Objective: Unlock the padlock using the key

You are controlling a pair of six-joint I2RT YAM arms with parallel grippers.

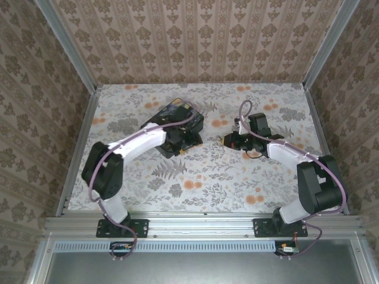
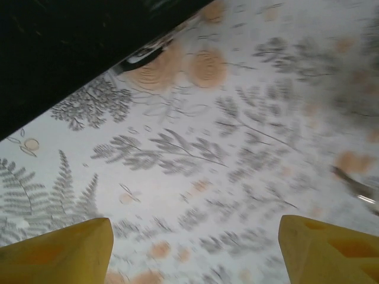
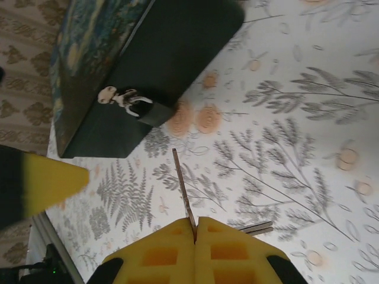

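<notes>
right end effector pressed together, pinching the key; the padlock sits on the side of the black box, eleven o'clock from the key tip. left end effector spread above the bench.

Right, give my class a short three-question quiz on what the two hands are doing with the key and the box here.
1. True or false: the right hand is shut on the key.
2. The left hand is: A shut on nothing; B open, with only tablecloth between its fingers; C shut on the key.
3. Fill in: the key's tip points toward the black ____ with the painted lid.

Key: 1 true; 2 B; 3 box.
</notes>
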